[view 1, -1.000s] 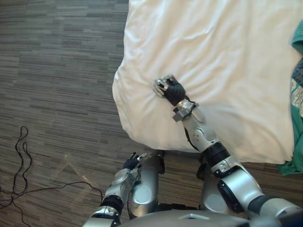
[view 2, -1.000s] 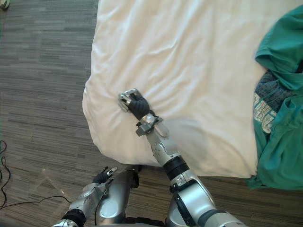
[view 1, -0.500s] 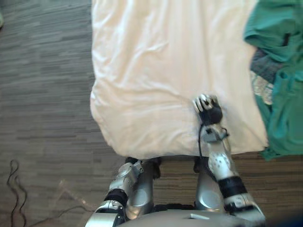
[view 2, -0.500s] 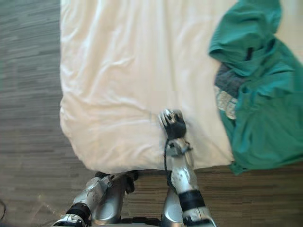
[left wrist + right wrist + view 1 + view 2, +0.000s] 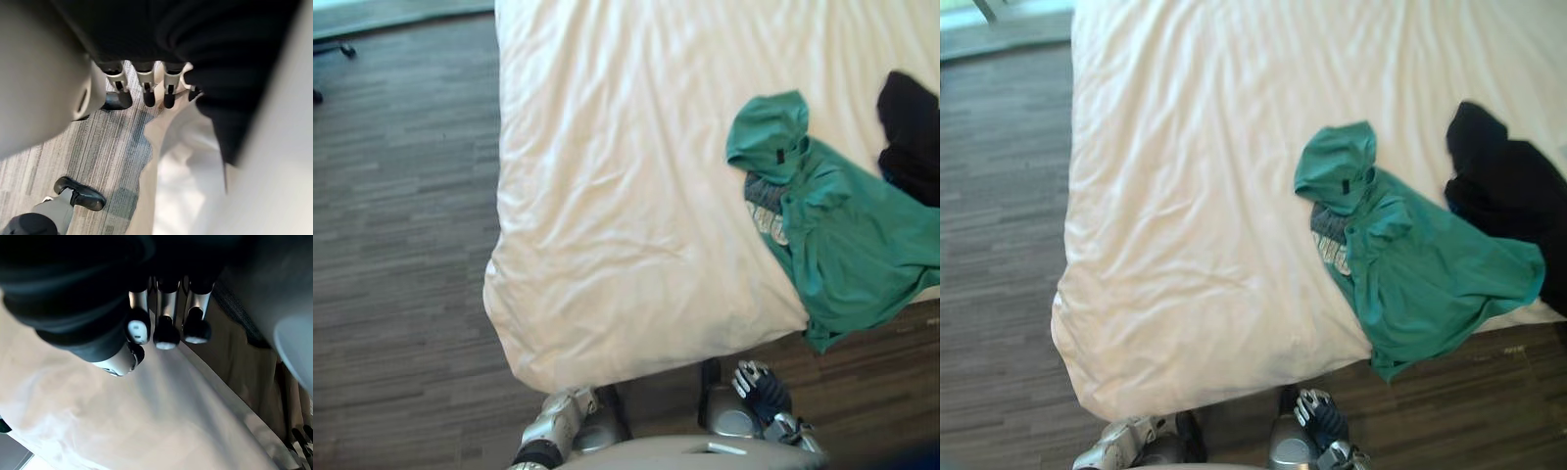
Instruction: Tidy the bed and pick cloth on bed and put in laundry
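Observation:
A white duvet covers the bed, lightly creased. On its right side lies a green hooded top, one corner hanging over the near edge. A black garment lies further right on the bed. My right hand hangs below the bed's near edge, off the duvet, fingers curled and holding nothing. My left hand hangs low by the bed's near left corner, fingers relaxed and empty, with the duvet's edge just past them.
Grey-brown plank floor runs along the bed's left side and in front of its near edge. A dark chair foot stands at the far left. The duvet's corner droops toward the floor.
The camera has swung right, bringing the whole green top and the black garment into sight. My right hand has come off the duvet and dropped below the bed's near edge.

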